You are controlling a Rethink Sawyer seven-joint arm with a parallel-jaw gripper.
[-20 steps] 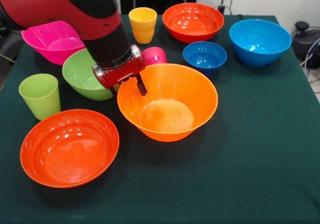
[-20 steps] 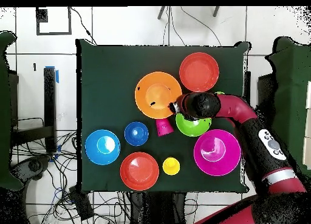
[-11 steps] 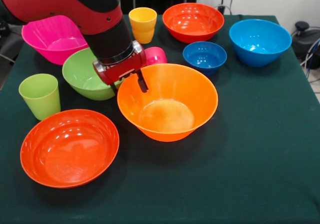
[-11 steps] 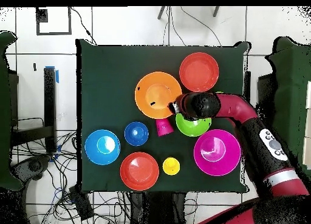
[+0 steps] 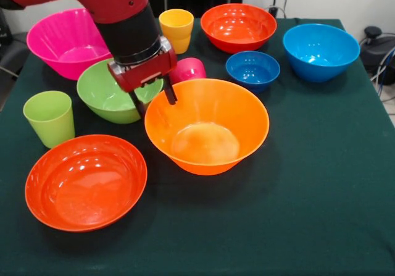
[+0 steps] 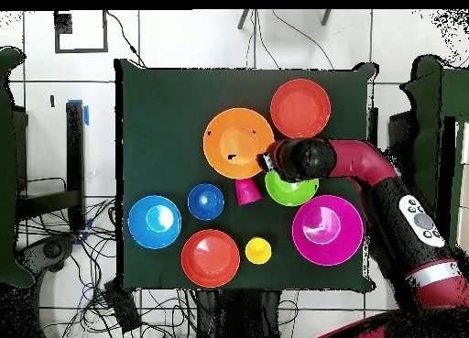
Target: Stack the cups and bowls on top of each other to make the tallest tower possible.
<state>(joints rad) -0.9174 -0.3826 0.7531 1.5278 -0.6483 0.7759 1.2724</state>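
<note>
My gripper [image 5: 154, 100] [image 6: 267, 160] hangs open and empty, just above the left rim of the big orange bowl [image 5: 207, 128] [image 6: 238, 142] and beside the green bowl [image 5: 108, 94] [image 6: 291, 190]. A red-pink cup [image 5: 190, 70] [image 6: 247, 191] lies on its side behind the orange bowl. The yellow-orange cup [image 5: 176, 30] [image 6: 258, 251] stands upright at the back, and the lime green cup [image 5: 49, 118] at the left. Each bowl and cup rests singly on the cloth.
Around them sit a big pink bowl [image 5: 62, 41] [image 6: 327, 229], two red-orange bowls [image 5: 85, 180] [image 5: 238, 26], a light blue bowl [image 5: 321, 50] [image 6: 154, 222] and a small dark blue bowl [image 5: 252, 70] [image 6: 206, 201]. The dark green tablecloth [image 5: 308, 196] covers the table.
The gripper has lifted from the orange bowl's left rim and drifted a little left in the front view. It stays open. No bowl or cup has moved.
</note>
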